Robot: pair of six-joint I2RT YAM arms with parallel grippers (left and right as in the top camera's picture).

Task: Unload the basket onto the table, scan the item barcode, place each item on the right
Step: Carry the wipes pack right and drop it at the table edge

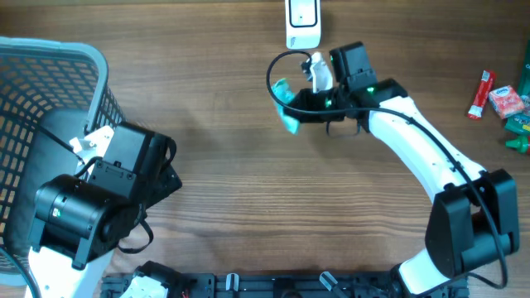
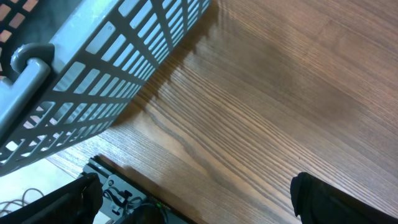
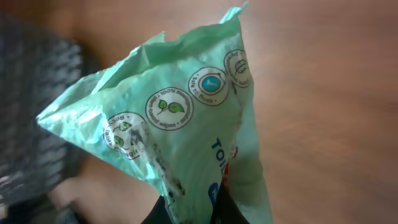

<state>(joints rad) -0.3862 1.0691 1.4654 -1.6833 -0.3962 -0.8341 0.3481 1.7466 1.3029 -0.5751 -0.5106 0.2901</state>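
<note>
A light green wipes packet [image 3: 186,118] with round printed seals and blue lettering is the item; my right gripper [image 3: 193,210] is shut on its lower end. From overhead, the packet [image 1: 286,109] hangs at the tip of the right gripper [image 1: 300,101], just below a white barcode scanner [image 1: 303,21] at the table's far edge. No barcode shows on the packet face in view. My left gripper [image 2: 205,200] is open and holds nothing, with its dark fingers [image 2: 336,199] spread wide above bare wood beside the basket.
A grey plastic basket [image 1: 50,99] stands at the far left, its slatted wall [image 2: 106,68] close to the left gripper. A red tube [image 1: 482,93], a pink pack [image 1: 507,101] and green packets [image 1: 517,124] lie at the right edge.
</note>
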